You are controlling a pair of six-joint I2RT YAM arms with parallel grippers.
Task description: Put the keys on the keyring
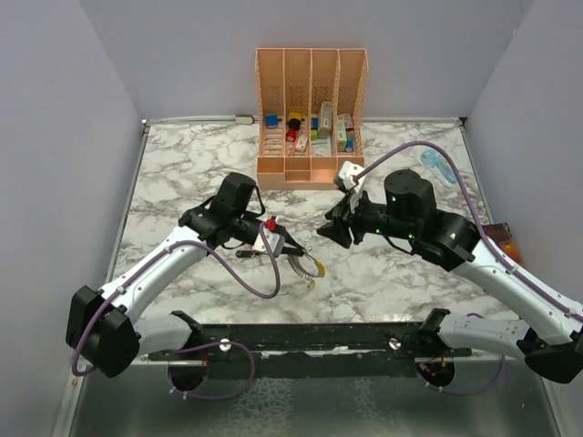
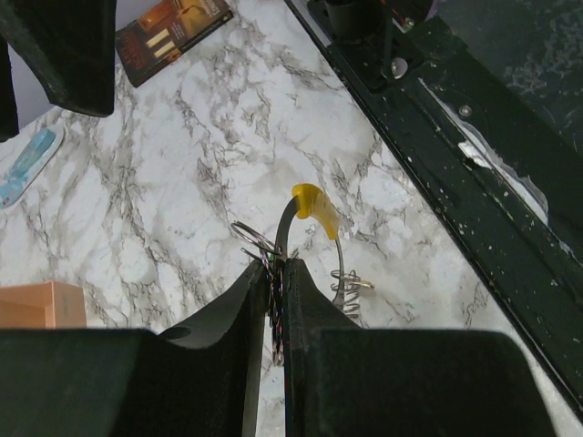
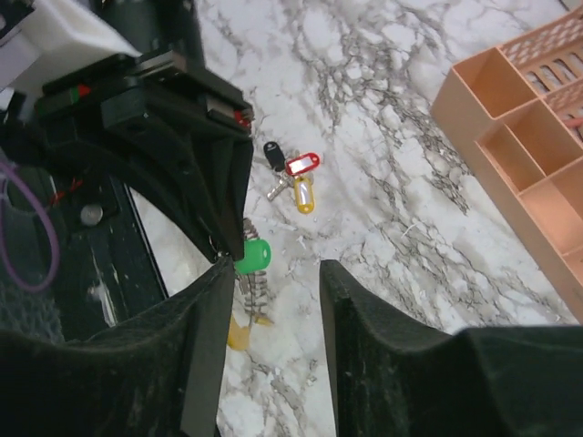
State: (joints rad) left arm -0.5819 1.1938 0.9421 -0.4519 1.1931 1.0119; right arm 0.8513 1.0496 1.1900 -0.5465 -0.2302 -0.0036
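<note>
The keyring, a wire loop with a coiled part and yellow pieces, hangs above the marble from my left gripper. In the left wrist view the jaws are shut on the keyring's thin rings; its yellow tag and coil stick out ahead. A green-tagged key sits at the left fingertips. Red-tagged, black-tagged and yellow-tagged keys lie together on the table. My right gripper is open and empty, just right of the keyring.
A peach desk organizer with small items stands at the back centre. A light-blue gadget lies back right. A dark orange packet lies at the right edge. A black rail runs along the near edge.
</note>
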